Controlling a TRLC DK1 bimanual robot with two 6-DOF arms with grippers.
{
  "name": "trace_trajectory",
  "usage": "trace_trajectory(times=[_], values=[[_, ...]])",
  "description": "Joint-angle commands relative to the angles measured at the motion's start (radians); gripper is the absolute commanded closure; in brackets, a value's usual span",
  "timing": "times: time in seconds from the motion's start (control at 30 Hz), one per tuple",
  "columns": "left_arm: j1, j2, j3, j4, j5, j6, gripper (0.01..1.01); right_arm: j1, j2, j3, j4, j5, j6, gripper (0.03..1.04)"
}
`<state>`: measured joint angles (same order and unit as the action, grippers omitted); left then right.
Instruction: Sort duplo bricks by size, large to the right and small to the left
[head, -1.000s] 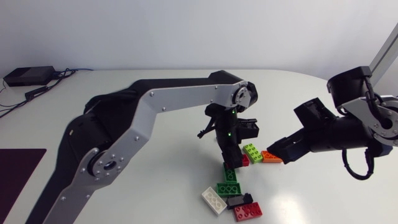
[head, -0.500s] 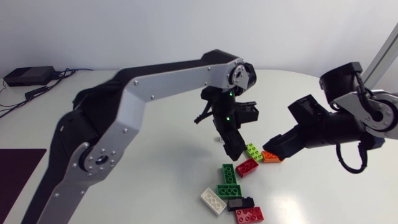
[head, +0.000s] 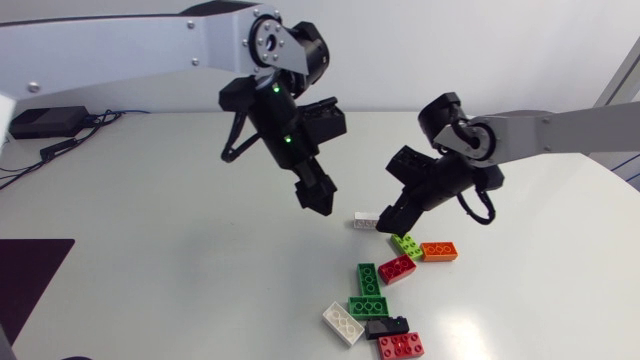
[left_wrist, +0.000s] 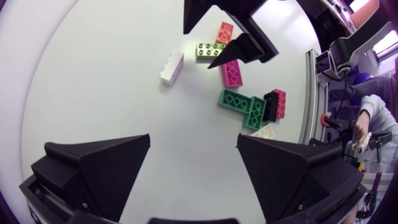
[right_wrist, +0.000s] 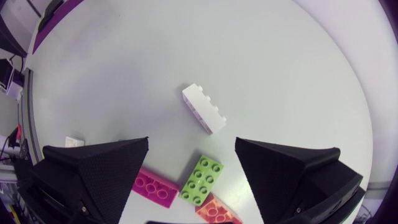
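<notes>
Up over the table's middle, left gripper (head: 316, 198): I've got it hanging well above the surface, fingers spread wide, nothing in them.
Left wrist outlook: I'm looking straight down on the bricks. They all lie ahead of my open fingers, none between them.
Right gripper (head: 385, 222): still some way above the table, fingers wide apart too and empty, tips well above the white brick (head: 366, 220).
White brick: on its side, studs facing sideways, alone and a little apart from the others. In the right wrist view it sits ahead of the gap between my fingers.
Lime brick (head: 407, 244): flat, studs up, right under the right gripper.
Orange brick (head: 439, 250): touching the lime brick on the side away from the white one.
Red brick (head: 397, 269): just beside the lime brick, toward the pile.
Green bricks (head: 368, 280): two, touching at a right angle.
Pile at the near edge: second white brick (head: 343, 322), black brick (head: 386, 326) and second red brick (head: 400, 346), packed against the lower green one.
Table (head: 150, 200): pale, everything rests on it.
</notes>
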<state>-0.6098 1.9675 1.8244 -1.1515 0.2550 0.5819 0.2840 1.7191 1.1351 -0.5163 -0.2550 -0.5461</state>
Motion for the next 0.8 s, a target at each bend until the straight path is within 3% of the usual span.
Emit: trace_trajectory(times=[0.0,0.3,0.63,0.67,0.77], values=[[0.041,-0.075,-0.114,0.03,0.001,-0.004,0.052,0.017,0.096,0.075,-0.013,-0.001,-0.094,0.06],[0.12,-0.168,-0.235,0.075,0.026,0.029,0.052,0.012,0.267,0.224,-0.024,0.007,-0.176,0.06],[0.117,-0.157,-0.251,0.102,0.055,0.033,0.051,-0.003,0.315,0.213,-0.036,0.007,-0.186,0.07],[0.114,-0.156,-0.251,0.105,0.055,0.032,0.051,-0.005,0.318,0.213,-0.036,0.007,-0.183,0.1],[0.105,-0.156,-0.251,0.111,0.056,0.022,0.051,-0.005,0.321,0.215,-0.053,0.003,-0.173,0.3]])
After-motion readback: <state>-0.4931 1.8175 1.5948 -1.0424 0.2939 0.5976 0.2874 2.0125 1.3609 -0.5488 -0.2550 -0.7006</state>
